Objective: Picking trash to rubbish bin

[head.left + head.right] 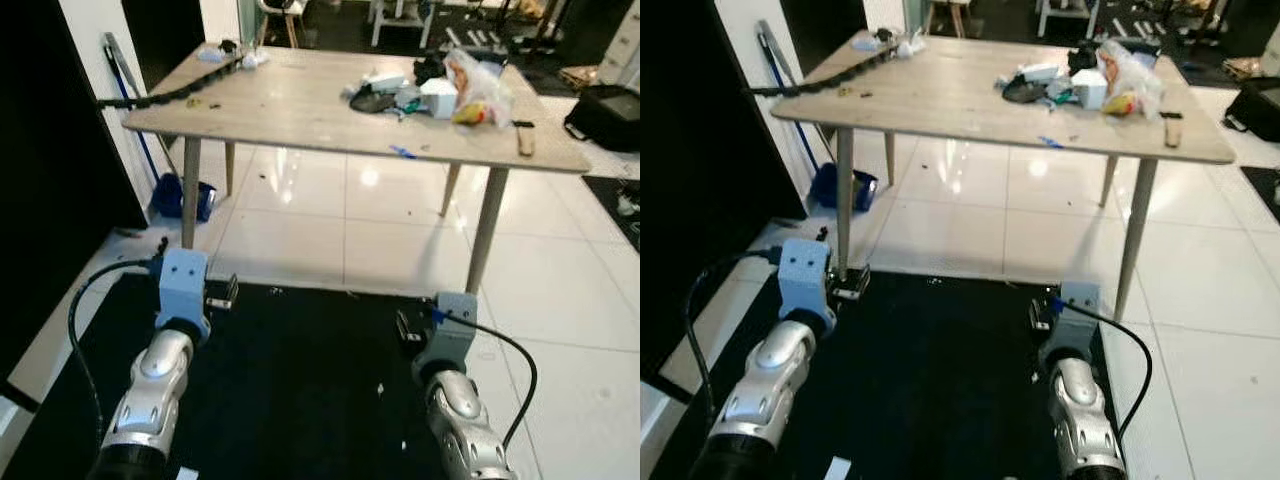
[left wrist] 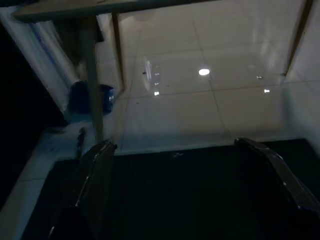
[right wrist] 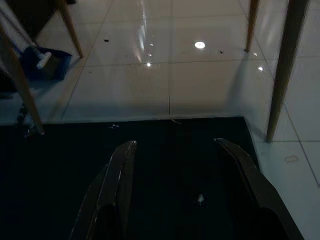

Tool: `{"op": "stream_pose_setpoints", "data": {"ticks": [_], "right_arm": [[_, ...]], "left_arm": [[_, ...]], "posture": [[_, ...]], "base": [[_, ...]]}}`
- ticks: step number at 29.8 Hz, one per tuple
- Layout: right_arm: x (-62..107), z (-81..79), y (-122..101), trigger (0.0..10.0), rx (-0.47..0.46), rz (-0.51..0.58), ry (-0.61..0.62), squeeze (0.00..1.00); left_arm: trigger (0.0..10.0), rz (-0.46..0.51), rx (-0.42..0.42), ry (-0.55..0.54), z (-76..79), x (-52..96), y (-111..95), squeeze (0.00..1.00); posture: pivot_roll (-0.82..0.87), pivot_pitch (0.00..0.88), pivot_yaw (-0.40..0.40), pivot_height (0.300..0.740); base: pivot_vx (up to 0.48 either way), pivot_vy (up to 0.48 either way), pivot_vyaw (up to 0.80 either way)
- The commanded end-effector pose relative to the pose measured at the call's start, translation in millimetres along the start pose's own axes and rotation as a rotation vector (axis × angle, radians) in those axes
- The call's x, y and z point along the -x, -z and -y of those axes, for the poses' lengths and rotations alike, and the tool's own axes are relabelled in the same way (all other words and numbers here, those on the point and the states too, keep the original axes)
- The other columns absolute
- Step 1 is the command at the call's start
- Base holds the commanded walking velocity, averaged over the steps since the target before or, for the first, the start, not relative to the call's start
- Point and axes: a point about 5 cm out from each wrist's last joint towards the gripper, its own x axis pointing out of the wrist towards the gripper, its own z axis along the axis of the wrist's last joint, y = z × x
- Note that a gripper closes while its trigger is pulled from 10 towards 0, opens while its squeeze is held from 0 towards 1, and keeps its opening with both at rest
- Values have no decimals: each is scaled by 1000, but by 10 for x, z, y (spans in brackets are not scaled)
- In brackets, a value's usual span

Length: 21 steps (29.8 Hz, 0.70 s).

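The left hand [image 2: 172,165], two long black fingers on a silver arm with a pale blue wrist block, hangs low over a black floor mat [image 1: 290,400] with its fingers spread wide apart and nothing between them; the right hand [image 3: 175,170], built the same, hangs beside it over the same mat, likewise spread wide and empty. The mat is dark and matte, with a few small pale specks on it, and its far edge meets a floor of large glossy white tiles [image 1: 330,210] that mirror the ceiling lights as bright spots. Beyond that edge stands a rectangular light-wood desk [image 1: 300,105] on slim, splayed wooden legs. The trash sits on the desk's far right part: a heap of crumpled white wrappers and clear plastic bags with a dark flat piece [image 1: 430,92], well apart from both hands. A small blue scrap [image 1: 402,152] lies near the desk's front edge, and a black segmented cable chain [image 1: 175,95] trails over its left corner. Under the desk's left side, against a white wall, rests a blue dustpan [image 1: 180,197] with a grey-handled tool leaning above it. A black bag [image 1: 605,115] sits on the floor at far right.
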Motion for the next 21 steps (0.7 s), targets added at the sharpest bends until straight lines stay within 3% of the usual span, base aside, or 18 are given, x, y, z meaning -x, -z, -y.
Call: {"op": "stream_pose_setpoints", "data": {"ticks": [1,21], "right_arm": [[4,22,5,10000,-10,-5,12,0],[-1,39,-46,10000,-5,22,32,0]], "left_arm": [[10000,-5,-13,1,-12,11,14,0],[10000,-3,-13,6,2,-5,1,0]], "posture": [[-52,99,9,740],[-55,109,18,740]], "base": [[337,0,0],[335,0,0]]}}
